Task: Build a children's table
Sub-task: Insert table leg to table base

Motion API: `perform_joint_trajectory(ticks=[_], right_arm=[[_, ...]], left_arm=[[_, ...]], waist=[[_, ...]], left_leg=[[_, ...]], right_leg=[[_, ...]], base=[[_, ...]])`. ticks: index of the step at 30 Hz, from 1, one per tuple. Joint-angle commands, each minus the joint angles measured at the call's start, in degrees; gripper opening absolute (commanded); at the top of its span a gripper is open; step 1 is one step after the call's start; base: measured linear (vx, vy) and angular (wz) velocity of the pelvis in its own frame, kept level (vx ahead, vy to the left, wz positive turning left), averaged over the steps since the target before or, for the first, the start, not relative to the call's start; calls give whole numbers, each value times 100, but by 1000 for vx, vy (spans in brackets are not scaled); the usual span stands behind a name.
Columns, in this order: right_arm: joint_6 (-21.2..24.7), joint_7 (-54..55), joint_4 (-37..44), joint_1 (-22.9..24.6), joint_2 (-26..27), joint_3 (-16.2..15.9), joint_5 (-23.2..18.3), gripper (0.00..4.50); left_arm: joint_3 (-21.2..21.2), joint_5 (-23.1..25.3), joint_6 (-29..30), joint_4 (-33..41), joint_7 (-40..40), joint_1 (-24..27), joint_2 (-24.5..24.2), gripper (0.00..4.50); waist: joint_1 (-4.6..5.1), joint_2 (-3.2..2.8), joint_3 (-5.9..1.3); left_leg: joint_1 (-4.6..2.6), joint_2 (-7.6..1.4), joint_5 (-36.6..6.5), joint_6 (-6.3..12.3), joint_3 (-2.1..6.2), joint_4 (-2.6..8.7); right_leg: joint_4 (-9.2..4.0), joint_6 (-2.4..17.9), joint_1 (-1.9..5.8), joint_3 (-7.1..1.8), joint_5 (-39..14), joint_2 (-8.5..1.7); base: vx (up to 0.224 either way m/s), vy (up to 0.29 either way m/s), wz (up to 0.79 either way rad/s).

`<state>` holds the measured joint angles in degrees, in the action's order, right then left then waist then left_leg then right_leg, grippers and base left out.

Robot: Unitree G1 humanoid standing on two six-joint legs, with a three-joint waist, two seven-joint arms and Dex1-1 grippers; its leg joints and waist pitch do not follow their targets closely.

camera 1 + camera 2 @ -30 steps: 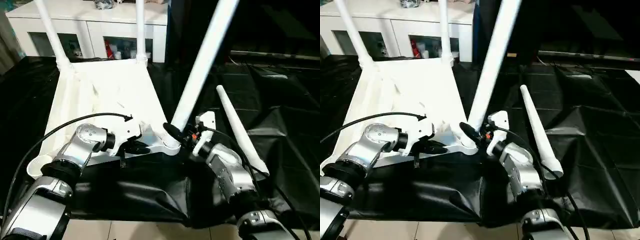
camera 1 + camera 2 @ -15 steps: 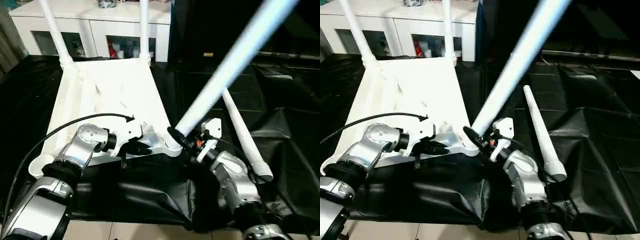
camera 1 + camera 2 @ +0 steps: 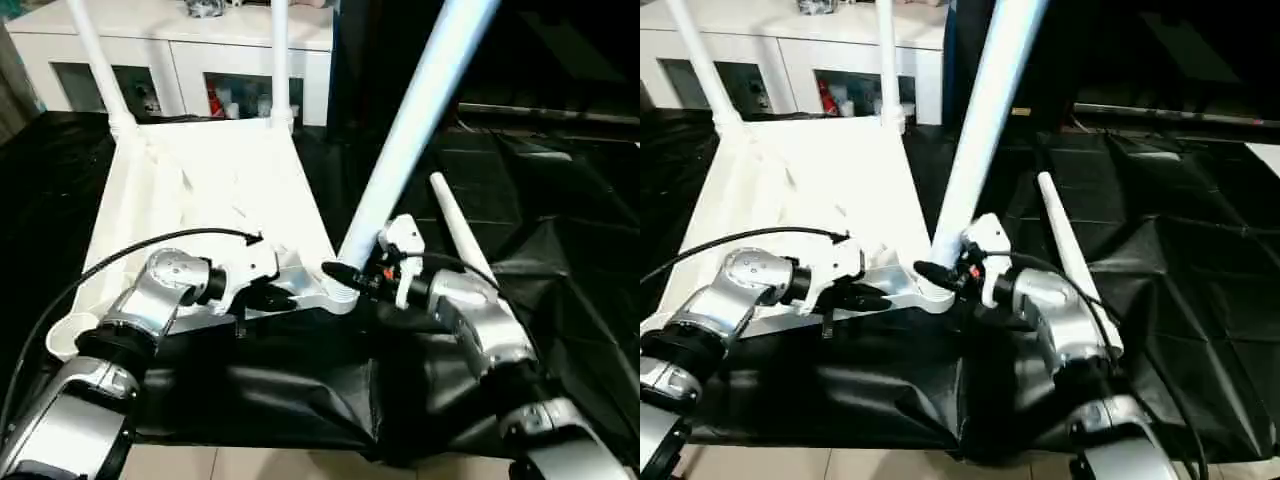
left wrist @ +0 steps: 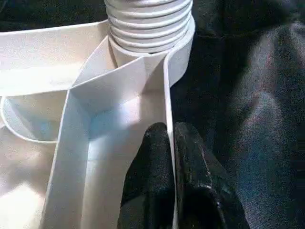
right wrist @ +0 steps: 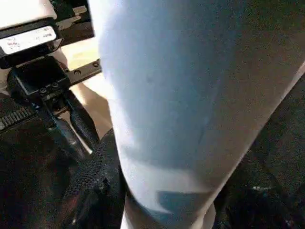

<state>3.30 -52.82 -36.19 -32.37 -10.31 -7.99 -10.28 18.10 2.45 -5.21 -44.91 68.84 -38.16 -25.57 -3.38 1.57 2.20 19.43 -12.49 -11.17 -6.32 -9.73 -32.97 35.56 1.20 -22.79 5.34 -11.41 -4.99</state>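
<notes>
The children's table lies upside down: its white ribbed tabletop (image 3: 210,190) rests on black cloth, with two legs (image 3: 92,60) (image 3: 279,60) upright in the far corner sockets. A third leg (image 3: 405,130) leans up and to the right from the near right socket (image 3: 338,297). Its threaded end (image 4: 148,24) sits in that socket. My right gripper (image 3: 347,274) is shut on this leg just above the socket, one black finger (image 5: 93,179) beside it. Just left of the socket, my left gripper (image 4: 172,143) is shut on the tabletop's rim (image 4: 167,95). The fourth leg (image 3: 1072,255) lies loose on the cloth, behind my right forearm.
A white glass-doored cabinet (image 3: 180,45) stands behind the table. Black cloth (image 3: 560,250) covers the surface, crumpled at the right and front. The near left corner socket (image 3: 62,335) is open. Pale floor (image 3: 280,465) shows past the front edge.
The held leg swung down to the right half a second ago and now stands steeper again. My right forearm has turned with it. The left gripper kept its hold.
</notes>
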Motion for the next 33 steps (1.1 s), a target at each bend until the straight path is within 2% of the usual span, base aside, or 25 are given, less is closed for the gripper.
perform_joint_trajectory(ticks=[1, 4, 5, 6, 7, 11, 14, 18, 20, 21, 23, 25, 28, 31, 33], right_arm=[[385, -381, -477, 40, -191, -335, 331, 191], [331, -670, -617, -35, -293, -448, 361, 191], [331, -670, -617, -35, -293, -448, 361, 191], [316, -748, -653, -44, -309, -459, 346, 191], [299, -936, -673, -18, -364, -528, 356, 191], [147, -1158, -720, 51, -470, -764, 573, 191], [101, -1268, -787, 69, -509, -862, 642, 191], [29, -1512, -820, 165, -548, -963, 702, 191], [-36, -1615, -792, 244, -579, -1039, 719, 191], [-53, -1638, -777, 272, -589, -1060, 721, 191], [-87, -1672, -744, 336, -602, -1093, 716, 191], [-131, -1529, -823, 348, -562, -1040, 727, 191], [-210, -1071, -1074, 296, -451, -901, 785, 191], [-284, -556, -1333, 232, -337, -746, 822, 191], [-316, -64, -1538, 178, -233, -584, 820, 191]], left_arm=[[203, 226, 1, 106, 203, 91, -110, 0], [248, 210, -64, 190, 354, 121, -130, 0], [248, 210, -64, 190, 354, 121, -130, 0], [256, 201, -77, 223, 387, 135, -135, 0], [277, 150, -108, 288, 533, 155, -139, 0], [356, 172, -117, 390, 688, 176, -176, 0], [407, 174, -186, 451, 803, 175, -189, 0], [447, 31, -211, 658, 1140, 219, -192, 0], [474, -35, -222, 782, 1320, 257, -208, 0], [480, -50, -217, 819, 1359, 269, -213, 0], [488, -71, -189, 892, 1406, 292, -222, 0], [480, -29, -183, 833, 1300, 266, -200, 0], [415, 33, -186, 689, 1077, 208, -158, 0], [321, 68, -209, 563, 833, 161, -112, 0], [235, 114, -213, 438, 557, 117, -60, 0]], waist=[[-13, -19, -261], [-16, -24, -284], [-25, -30, -290], [-27, -29, -294], [-33, -30, -314], [-43, -37, -316], [-62, -25, -311], [-78, -38, -263], [-84, -38, -263], [-91, -61, -269], [-88, -43, -286], [-94, -50, -290], [-96, -48, -276], [-80, -57, -233], [-17, -41, -189]], left_leg=[[40, -98, -1294, 147, -8, 412], [55, -104, -1095, 183, -16, 396], [39, -107, -1034, 194, -26, 388], [39, -107, -1000, 196, -29, 387], [30, -112, -899, 216, -32, 383], [29, -115, -843, 252, -44, 372], [19, -118, -981, 222, -47, 382], [-13, -134, -1450, 103, -32, 434], [-39, -135, -1585, 76, -30, 442], [-53, -144, -1628, 43, -17, 458], [-49, -140, -1526, 47, -20, 453], [-48, -134, -1480, 50, -23, 453], [-51, -127, -1590, 30, -23, 462], [-76, -115, -1995, -32, 4, 484], [-139, -85, -2451, -113, 54, 491]], right_leg=[[-514, 960, 273, -334, -1680, -338], [-458, 1084, 295, -333, -1236, -333], [-442, 1151, 281, -334, -1024, -322], [-429, 1183, 288, -333, -916, -318], [-393, 1273, 308, -324, -595, -313], [-374, 1364, 318, -320, -357, -311], [-397, 1330, 317, -322, -560, -318], [-485, 1176, 296, -324, -1289, -333], [-512, 1126, 288, -326, -1487, -340], [-513, 1110, 286, -330, -1503, -336], [-488, 1161, 295, -330, -1230, -322], [-472, 1204, 301, -326, -1090, -310], [-494, 1180, 293, -324, -1263, -314], [-578, 984, 261, -320, -2056, -339], [-690, 668, 203, -286, -3051, -352]], base=[[0, 0, 0], [0, 0, 0], [0, 0, 0], [0, 0, 0], [0, 0, 0], [0, 0, 0], [0, 0, 0], [0, 0, 0], [0, 0, 0], [0, 0, 0], [0, 0, 0], [0, 0, 0], [0, 0, 0], [0, 0, 0], [0, 0, 0]])
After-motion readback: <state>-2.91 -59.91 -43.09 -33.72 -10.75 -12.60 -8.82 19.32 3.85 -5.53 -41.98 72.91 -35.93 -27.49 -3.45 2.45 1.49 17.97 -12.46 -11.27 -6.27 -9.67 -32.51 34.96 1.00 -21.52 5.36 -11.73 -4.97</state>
